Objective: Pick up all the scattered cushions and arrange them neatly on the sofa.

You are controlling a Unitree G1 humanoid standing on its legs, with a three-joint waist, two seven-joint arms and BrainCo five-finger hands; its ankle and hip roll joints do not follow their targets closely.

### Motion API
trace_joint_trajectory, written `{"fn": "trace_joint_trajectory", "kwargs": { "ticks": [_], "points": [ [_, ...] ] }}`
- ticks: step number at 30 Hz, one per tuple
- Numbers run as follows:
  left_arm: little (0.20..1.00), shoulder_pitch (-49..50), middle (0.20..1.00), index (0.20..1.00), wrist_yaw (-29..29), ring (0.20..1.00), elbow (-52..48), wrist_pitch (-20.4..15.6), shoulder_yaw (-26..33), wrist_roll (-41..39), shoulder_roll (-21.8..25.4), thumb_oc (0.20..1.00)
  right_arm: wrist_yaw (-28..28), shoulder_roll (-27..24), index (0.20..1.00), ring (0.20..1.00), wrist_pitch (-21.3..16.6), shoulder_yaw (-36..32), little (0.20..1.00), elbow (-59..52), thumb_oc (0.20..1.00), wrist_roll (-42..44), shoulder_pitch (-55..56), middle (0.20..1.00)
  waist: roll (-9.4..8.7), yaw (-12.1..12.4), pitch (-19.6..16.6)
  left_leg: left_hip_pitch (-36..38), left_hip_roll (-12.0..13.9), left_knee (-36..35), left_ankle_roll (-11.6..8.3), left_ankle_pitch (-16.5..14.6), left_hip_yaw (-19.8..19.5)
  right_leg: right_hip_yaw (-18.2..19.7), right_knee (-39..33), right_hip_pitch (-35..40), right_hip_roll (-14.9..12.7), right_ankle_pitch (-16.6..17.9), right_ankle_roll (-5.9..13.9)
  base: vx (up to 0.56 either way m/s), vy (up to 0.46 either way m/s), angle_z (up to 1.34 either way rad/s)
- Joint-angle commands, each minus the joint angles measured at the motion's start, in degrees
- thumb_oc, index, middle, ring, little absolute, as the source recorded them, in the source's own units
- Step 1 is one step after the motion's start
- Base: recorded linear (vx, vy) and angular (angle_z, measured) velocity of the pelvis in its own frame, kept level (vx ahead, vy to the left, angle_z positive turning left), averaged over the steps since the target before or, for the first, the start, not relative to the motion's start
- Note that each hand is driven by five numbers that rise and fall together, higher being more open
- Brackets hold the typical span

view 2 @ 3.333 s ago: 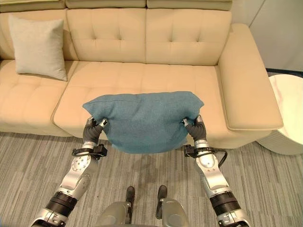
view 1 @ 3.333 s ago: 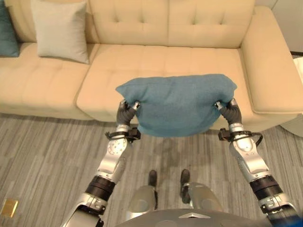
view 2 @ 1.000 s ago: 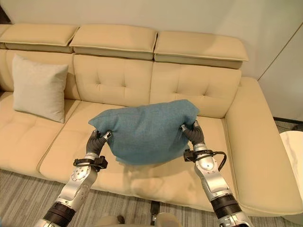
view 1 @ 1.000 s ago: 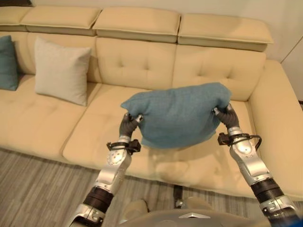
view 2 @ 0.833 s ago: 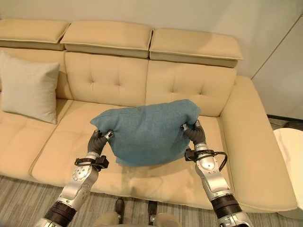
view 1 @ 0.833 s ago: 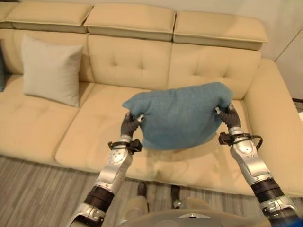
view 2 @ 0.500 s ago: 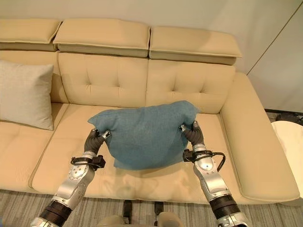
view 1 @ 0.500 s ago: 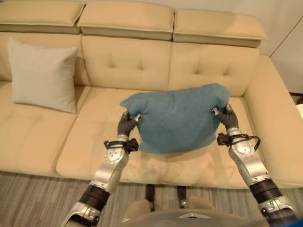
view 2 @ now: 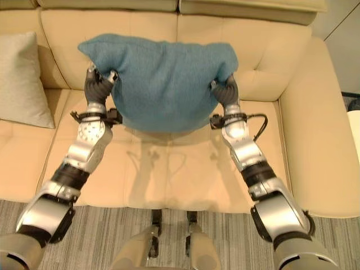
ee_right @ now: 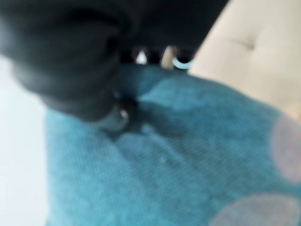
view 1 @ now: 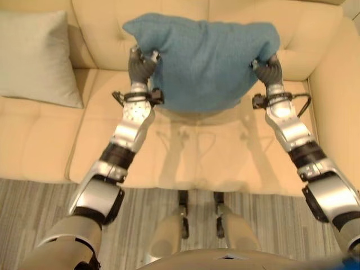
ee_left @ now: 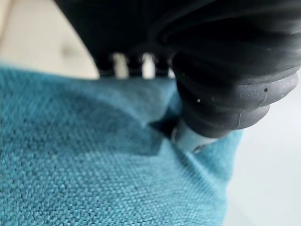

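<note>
I hold a teal cushion (view 1: 205, 62) up in front of the beige sofa's backrest (view 1: 101, 28), above the right seat. My left hand (view 1: 140, 63) is shut on its left top corner and my right hand (view 1: 269, 68) on its right top corner. Both wrist views show teal cloth (ee_left: 94, 169) pinched under each dark cover, the right one over its own patch of cushion (ee_right: 160, 179). A light grey cushion (view 1: 36, 59) leans upright against the backrest on the left seat.
The sofa's right armrest (view 2: 320, 140) runs along the right side. Grey striped floor (view 1: 34, 214) lies in front of the sofa. A pale round table edge (view 2: 355, 126) shows at the far right.
Both arms have stretched forward and raised the teal cushion toward the backrest. The camera has tipped down and closer, so the sofa fills more of the view.
</note>
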Motion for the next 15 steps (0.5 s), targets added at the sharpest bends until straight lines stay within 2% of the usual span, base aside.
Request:
{"fn": "trace_joint_trajectory", "kwargs": {
  "ticks": [1, 5, 11, 15],
  "points": [
    [0.2, -11.74, 0.2, 0.2, -0.45, 0.2, -4.18, -8.17, -7.18, 2.37, -0.95, 0.2, 0.29, 1.99, 0.2, 0.2, -6.15, 4.99, 0.2, -5.31, 0.2, -0.61, -11.11, 0.2, -2.73, 1.8, -3.13, -2.42, 2.09, 7.91, -3.47, -5.11, -0.99, -0.59, 4.56, -2.76, -3.46, 0.56, 6.2, 0.0, 0.0, 0.0],
    [0.2, -19.45, 0.2, 0.2, 0.37, 0.2, 1.98, -8.46, -9.77, 2.66, 0.4, 0.2, -1.07, 0.72, 0.2, 0.2, -6.8, 7.6, 0.2, 1.04, 0.2, 0.88, -18.11, 0.2, -3.03, 1.63, -2.72, -7.07, 2.02, 6.93, -4.0, -3.21, -2.16, -0.87, 2.8, -6.94, -3.53, 2.62, 6.29, 0.01, -0.004, 0.03],
    [0.2, -21.77, 0.2, 0.2, -0.95, 0.2, 7.49, -7.73, -11.43, 2.05, 1.64, 0.2, 0.78, -0.9, 0.2, 0.2, -6.33, 10.95, 0.2, 6.69, 0.2, 1.3, -19.9, 0.2, -3.02, 1.43, -2.97, -11.27, 1.95, 6.21, -4.45, -1.92, -3.09, -1.12, 0.33, -10.04, -3.62, 4.16, 6.31, 0.02, -0.014, 0.05],
    [0.2, -23.1, 0.2, 0.2, -1.1, 0.2, 11.7, -7.1, -11.73, 2.21, 2.13, 0.2, 0.52, -0.45, 0.2, 0.2, -6.49, 10.59, 0.2, 8.33, 0.2, 1.36, -19.69, 0.2, -2.65, 1.31, -1.59, -13.19, 1.84, 6.2, -4.87, -1.43, -3.47, -1.32, -0.51, -11.47, -3.52, 4.69, 6.38, 0.01, -0.009, 0.13]
  ]
}}
